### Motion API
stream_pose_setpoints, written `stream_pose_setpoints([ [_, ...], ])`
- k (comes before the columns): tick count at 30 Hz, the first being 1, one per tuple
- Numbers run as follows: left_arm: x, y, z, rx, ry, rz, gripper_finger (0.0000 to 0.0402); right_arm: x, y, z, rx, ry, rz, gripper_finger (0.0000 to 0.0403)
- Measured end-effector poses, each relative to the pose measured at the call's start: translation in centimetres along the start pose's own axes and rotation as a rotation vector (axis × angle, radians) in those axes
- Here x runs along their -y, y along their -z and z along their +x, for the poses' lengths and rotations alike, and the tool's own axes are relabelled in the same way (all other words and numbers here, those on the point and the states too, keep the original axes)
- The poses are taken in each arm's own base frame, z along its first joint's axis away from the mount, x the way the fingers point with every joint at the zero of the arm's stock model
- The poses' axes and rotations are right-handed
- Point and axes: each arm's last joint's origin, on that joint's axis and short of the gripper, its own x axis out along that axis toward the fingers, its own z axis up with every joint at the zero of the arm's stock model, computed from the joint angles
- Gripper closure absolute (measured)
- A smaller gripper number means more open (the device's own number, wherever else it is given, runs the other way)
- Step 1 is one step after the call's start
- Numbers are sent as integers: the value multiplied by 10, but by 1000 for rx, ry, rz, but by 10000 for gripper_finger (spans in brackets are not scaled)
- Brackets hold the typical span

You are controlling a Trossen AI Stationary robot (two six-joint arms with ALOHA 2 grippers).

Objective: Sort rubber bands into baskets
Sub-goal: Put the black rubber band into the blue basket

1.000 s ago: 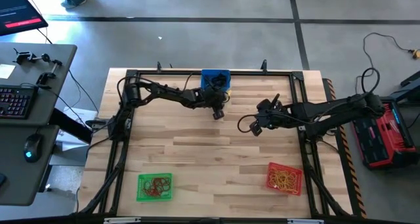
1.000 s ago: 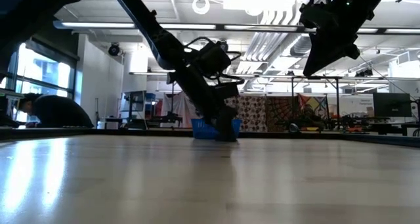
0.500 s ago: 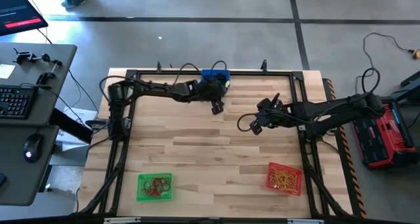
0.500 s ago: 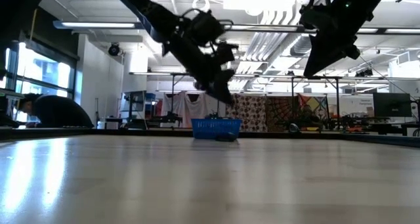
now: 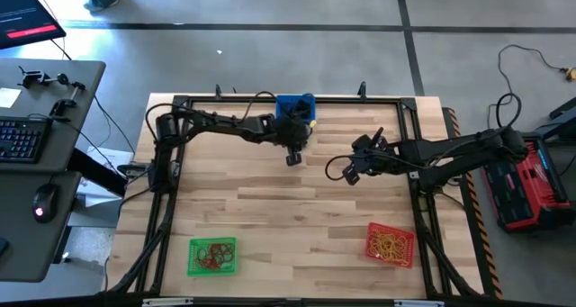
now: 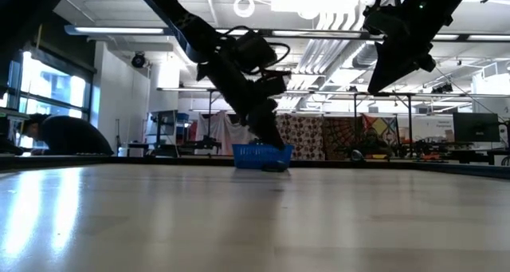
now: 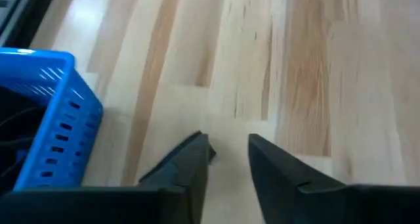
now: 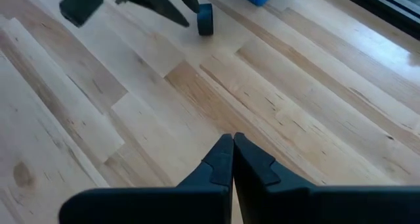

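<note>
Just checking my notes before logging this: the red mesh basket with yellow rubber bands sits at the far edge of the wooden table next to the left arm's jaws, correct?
Not quite. The square plastic mesh basket at the far edge of the wooden table, next to the left gripper, is blue, as the high view shows. The red mesh basket with yellow rubber bands sits at the near edge.

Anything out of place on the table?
A small dark thing, maybe a black band, lies on the table outside the blue basket, by the open left gripper. The green basket and red basket look fine.
</note>
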Motion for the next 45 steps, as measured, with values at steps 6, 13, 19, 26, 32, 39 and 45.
stream_pose_setpoints([
  [6,10,4,11,-43,-106,134,247,0,0,0,-2,-7,3,403],
  [13,12,13,28,-63,-145,149,233,0,0,0,-5,-6,0,403],
  [19,12,18,31,-95,-170,145,276,0,0,0,-5,-6,0,403],
  [26,11,16,30,-89,-174,143,390,0,0,0,-6,-5,-1,403],
  [32,11,2,10,-108,-115,77,398,0,0,0,-8,-3,-3,403],
  [39,-10,-27,-32,-48,-55,-113,401,0,0,0,-8,-3,-20,403],
  [45,-68,-34,-53,-70,-70,-243,401,0,0,0,-3,-8,-37,403],
])
